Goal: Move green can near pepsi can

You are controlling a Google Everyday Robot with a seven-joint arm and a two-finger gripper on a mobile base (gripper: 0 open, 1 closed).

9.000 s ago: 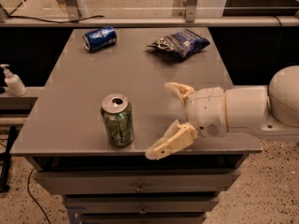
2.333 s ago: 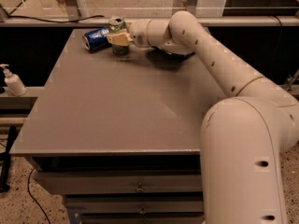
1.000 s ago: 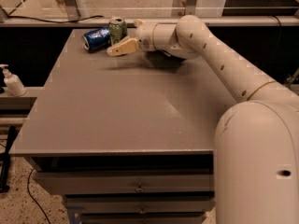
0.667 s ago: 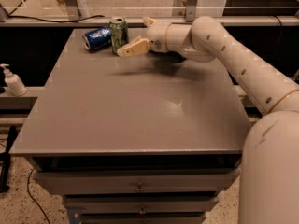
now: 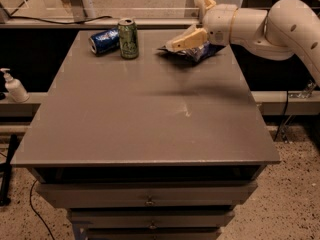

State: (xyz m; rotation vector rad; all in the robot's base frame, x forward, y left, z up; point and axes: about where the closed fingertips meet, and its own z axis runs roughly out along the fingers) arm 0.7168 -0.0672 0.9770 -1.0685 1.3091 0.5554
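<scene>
Green soda can stands upright just beside the sideways blue pepsi can; our cream gripper hangs, fingers wide, empty, above the crinkly bag.

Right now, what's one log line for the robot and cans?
green can: upright beside pepsi can | pepsi can: on its side | gripper: open, empty, above chip bag
</scene>
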